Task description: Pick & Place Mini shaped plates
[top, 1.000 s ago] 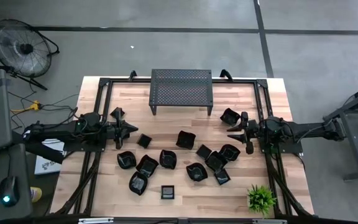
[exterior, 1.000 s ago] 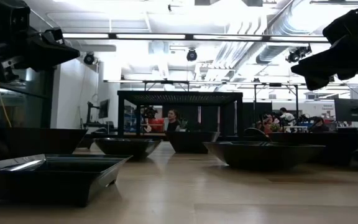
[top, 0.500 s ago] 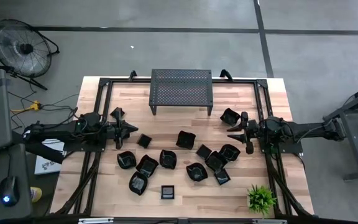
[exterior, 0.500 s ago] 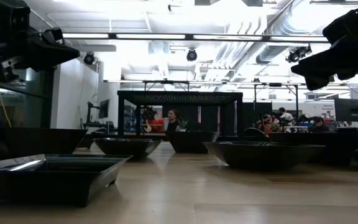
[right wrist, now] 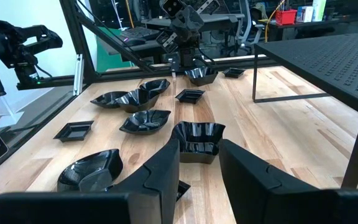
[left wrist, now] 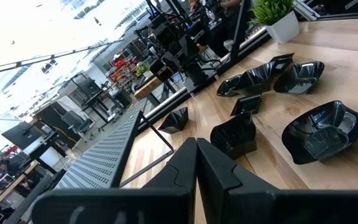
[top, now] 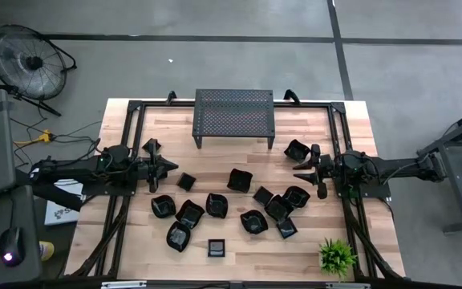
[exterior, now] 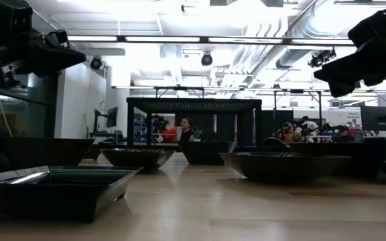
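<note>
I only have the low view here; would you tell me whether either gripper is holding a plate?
Observer: Neither. The left gripper is shut on nothing, above the table's left side.
Operator: And the right one?
Observer: The right gripper is open and empty, with one plate straight ahead of it.
Operator: Where are the rest?
Observer: Most mini plates cluster on the tabletop between the arms, in front of the perforated stand.
</note>
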